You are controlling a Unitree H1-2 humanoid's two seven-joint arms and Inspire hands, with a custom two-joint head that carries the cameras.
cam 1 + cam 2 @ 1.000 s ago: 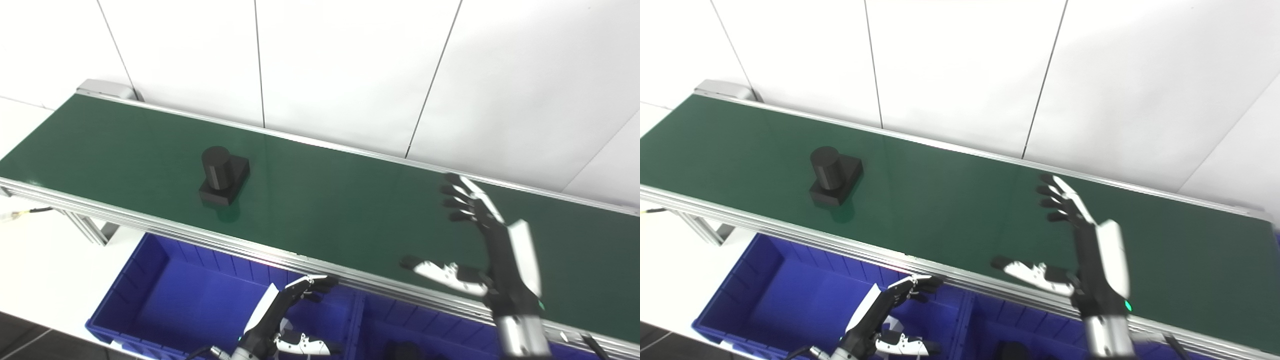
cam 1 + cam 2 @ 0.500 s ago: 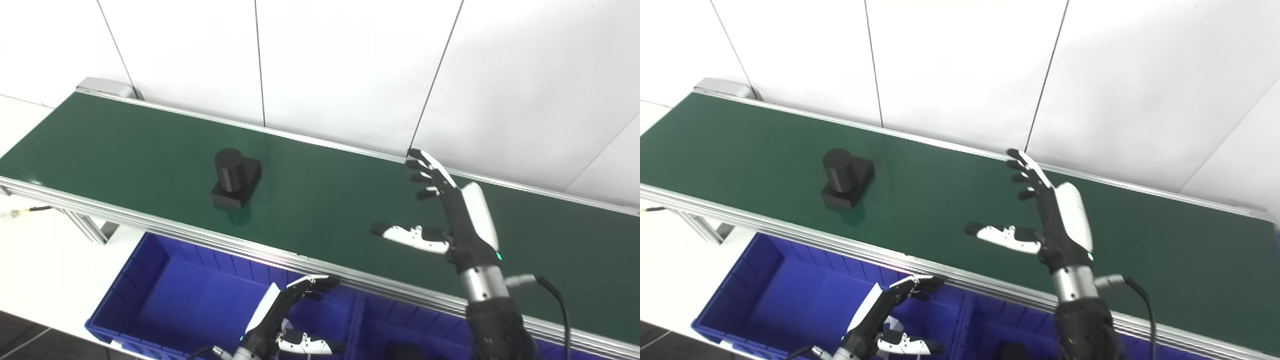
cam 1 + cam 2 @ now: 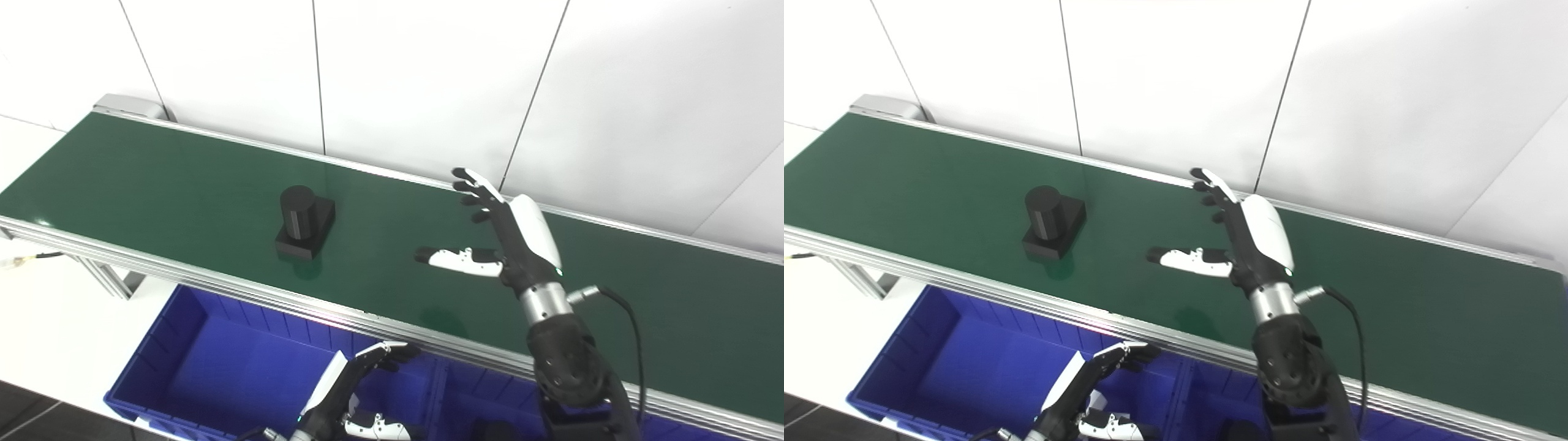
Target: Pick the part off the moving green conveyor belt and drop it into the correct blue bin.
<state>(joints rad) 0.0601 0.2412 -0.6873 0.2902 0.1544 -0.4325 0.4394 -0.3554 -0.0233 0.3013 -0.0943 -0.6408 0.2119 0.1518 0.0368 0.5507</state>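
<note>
I've got one part [image 3: 304, 222] on the green conveyor belt [image 3: 153, 177]: matte black, a short round cylinder standing upright on a flat oblong base plate. It sits toward the belt's near edge, left of centre, w/ a faint reflection on the belt just in front of it. Belt surface is smooth, slightly glossy dark green, framed by ribbed aluminium rails front & back, w/ a grey end cap at the far left.

My right hand [image 3: 502, 236] is out over the belt, well right of the part & not touching it. Fingers spread straight, thumb stuck out sideways toward the part, holding nothing. Black fingers, glossy white shell on the back, metal wrist collar, one black cable looping off the forearm.

My left hand [image 3: 352, 392] is low, below the belt's front rail, over the blue bin [image 3: 184, 343]. Fingers loosely curled but apart, thumb out, nothing in it.

Bins: I count 2 blue plastic ones side by side under the rail. Left one has ribbed inner walls. The second bin [image 3: 465, 392] is mostly cut off at the bottom edge; something dark sits in it, can't tell what.

Behind it all, plain white wall panels w/ thin dark seams.
</note>
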